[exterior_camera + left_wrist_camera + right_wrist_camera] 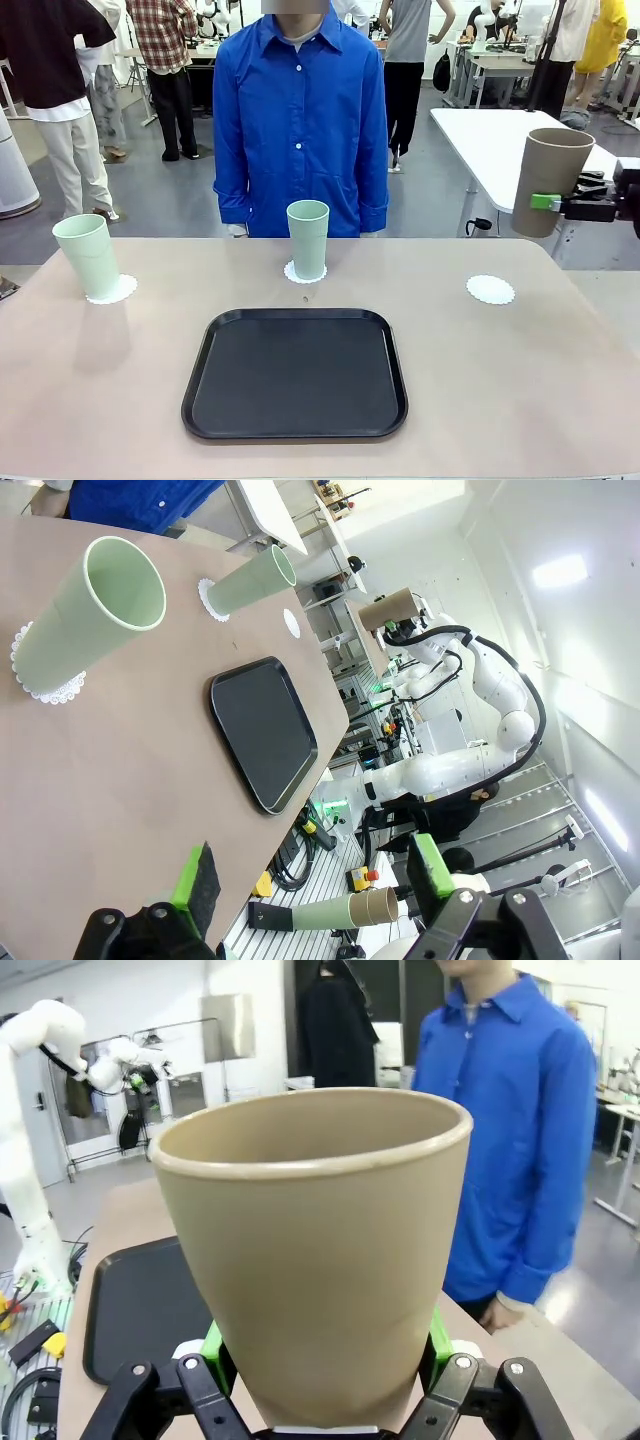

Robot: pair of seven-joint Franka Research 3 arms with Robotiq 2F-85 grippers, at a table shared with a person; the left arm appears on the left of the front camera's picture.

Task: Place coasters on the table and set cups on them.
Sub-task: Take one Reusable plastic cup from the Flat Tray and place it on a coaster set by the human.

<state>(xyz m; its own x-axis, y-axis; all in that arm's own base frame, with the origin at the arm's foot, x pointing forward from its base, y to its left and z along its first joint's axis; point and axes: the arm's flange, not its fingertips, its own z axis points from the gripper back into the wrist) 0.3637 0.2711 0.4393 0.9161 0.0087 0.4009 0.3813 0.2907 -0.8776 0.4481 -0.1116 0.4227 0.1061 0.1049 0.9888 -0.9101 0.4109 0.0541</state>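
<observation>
Front view: no readable writing anywhere; the beige-tan table (520,380) stands in a busy workshop. Two upright mint green plastic cups (307,239) sit on white lace coasters (490,290) at ten and twelve o'clock of the black tray (295,373). Right hand (560,205) grips an upright brown-tan cup (550,180) at two o'clock, rim up. Left hand (310,880) gapes empty

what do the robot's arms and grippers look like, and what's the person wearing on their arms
The right arm is glossy white with rounded joints and a black cable running along it. The right gripper and left gripper are black with linked metal fingers and bright green pads. The person wears long bright blue shirt sleeves with buttoned cuffs.
</observation>
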